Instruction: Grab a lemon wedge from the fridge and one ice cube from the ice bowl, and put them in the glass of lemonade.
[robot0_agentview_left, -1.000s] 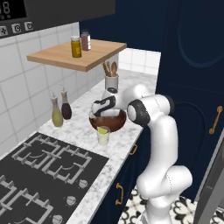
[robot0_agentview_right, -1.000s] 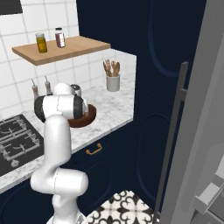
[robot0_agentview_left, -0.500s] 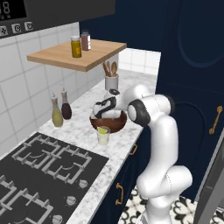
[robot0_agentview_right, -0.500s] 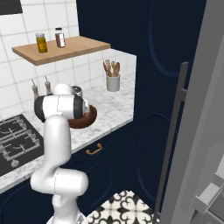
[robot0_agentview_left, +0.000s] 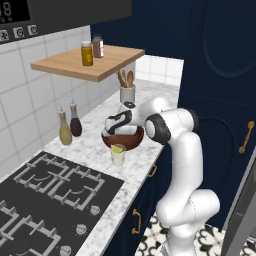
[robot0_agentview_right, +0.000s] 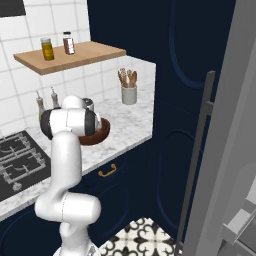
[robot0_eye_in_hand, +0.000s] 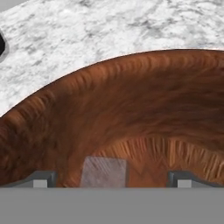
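Note:
The ice bowl (robot0_agentview_left: 126, 142), wide and dark brown, stands on the marble counter; its grained inside (robot0_eye_in_hand: 131, 109) spreads across the hand view. A pale translucent ice cube (robot0_eye_in_hand: 104, 172) lies on the bowl's floor. My gripper (robot0_eye_in_hand: 111, 179) is down inside the bowl, open, its fingertips (robot0_eye_in_hand: 41, 178) wide on either side of the cube and apart from it. In the left base view the hand (robot0_agentview_left: 119, 124) dips over the bowl. The glass of lemonade (robot0_agentview_left: 118, 155) stands just in front, with a yellow-green patch at its top; whether that is the lemon wedge I cannot tell. The fridge (robot0_agentview_right: 235, 130) stands at the right.
A grey utensil cup (robot0_agentview_left: 127, 92) stands behind the bowl, two oil bottles (robot0_agentview_left: 69, 127) to its left by the tiled wall. A wooden shelf (robot0_agentview_left: 87, 64) with jars hangs above. The black hob (robot0_agentview_left: 55, 195) lies near the counter's front left. The fridge handle (robot0_agentview_right: 197, 155) juts out.
The hand has sunk a little lower into the bowl. Its jaws have stayed wide, and nothing else has moved.

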